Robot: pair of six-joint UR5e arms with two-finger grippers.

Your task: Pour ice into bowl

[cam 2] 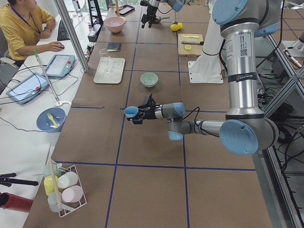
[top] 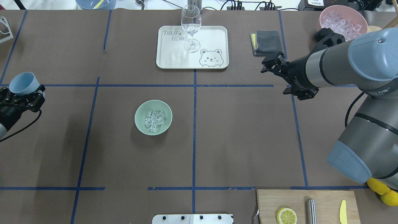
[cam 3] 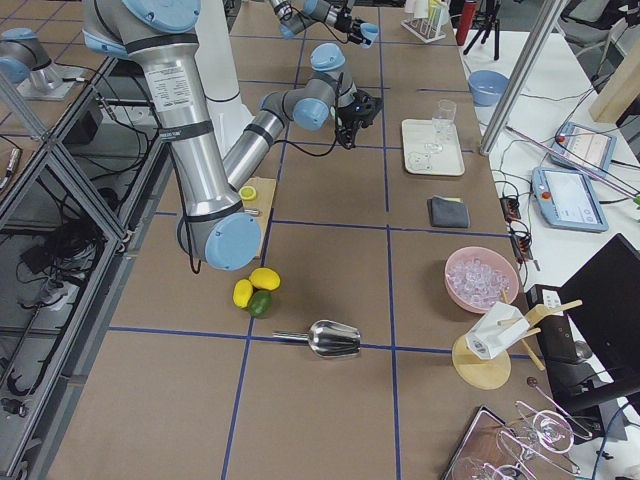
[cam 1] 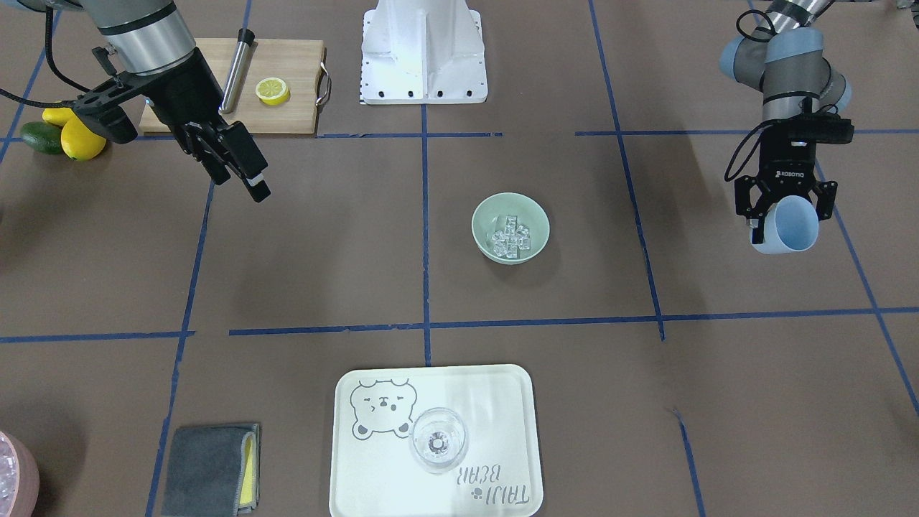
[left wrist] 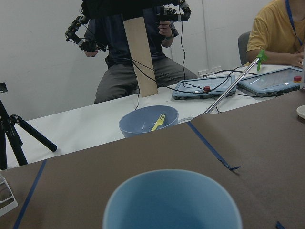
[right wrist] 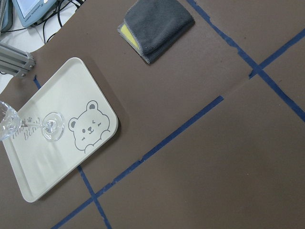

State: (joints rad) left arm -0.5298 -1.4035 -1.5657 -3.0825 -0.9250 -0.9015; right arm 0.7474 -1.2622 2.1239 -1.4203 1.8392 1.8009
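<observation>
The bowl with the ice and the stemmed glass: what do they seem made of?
The bowl looks like matte plastic, perhaps ceramic: even mint colour, no glare. The stemmed glass looks like clear, glossy glass: the tray shows through it.

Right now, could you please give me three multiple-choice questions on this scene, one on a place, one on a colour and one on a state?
1. Where is the ice? A on the tray; B in the bowl; C in the glass.
2. What colour is the cup? A pink; B yellow; C light blue.
3. What is the left gripper doing? A gripping the cup; B hanging open and empty; C gripping the glass.
Answers: 1 B, the cubes lie heaped in the green bowl. 2 C, its wall and inside are pale blue. 3 A, it holds the cup in the air.
</observation>
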